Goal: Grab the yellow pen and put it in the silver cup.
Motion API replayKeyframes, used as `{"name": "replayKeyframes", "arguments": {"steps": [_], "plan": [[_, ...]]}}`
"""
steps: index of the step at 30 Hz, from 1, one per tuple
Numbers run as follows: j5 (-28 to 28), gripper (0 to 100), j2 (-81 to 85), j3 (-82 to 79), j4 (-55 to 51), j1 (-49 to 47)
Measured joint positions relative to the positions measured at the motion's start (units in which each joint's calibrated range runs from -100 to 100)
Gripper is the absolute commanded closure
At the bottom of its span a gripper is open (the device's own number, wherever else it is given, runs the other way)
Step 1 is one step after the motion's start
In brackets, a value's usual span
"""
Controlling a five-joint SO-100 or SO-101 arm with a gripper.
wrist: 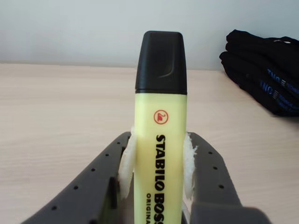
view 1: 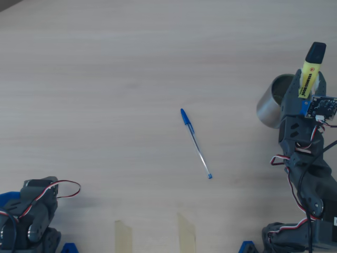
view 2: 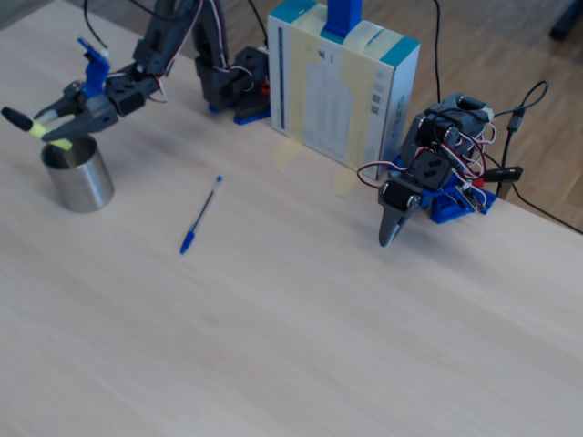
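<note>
The yellow pen (view 1: pixel 310 71) is clenched by the gripper (view 1: pixel 304 90) above the silver cup (view 1: pixel 274 103), approx. 12 o'clock of its rim; only lowering & release are left.

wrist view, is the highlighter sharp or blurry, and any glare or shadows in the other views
Wrist view: the yellow pen is sharp, print readable, in the claw. Overhead view: soft, even light, faint shadow beside the blue pen. Fixed view: the silver cup shows dull reflections, no harsh glare.
</note>
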State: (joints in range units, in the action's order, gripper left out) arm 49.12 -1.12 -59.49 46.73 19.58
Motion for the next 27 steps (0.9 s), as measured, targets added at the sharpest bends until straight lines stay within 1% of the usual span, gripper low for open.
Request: {"name": "replayKeyframes", "arguments": {"steps": [4, 11, 27], "plan": [[-0.94, 98, 0.0, -2.35, 0.0, 0.0], [-0.99, 98, 0.0, -5.77, 0.0, 1.05], [-0.99, 98, 0.0, -6.59, 0.0, 1.21]]}}
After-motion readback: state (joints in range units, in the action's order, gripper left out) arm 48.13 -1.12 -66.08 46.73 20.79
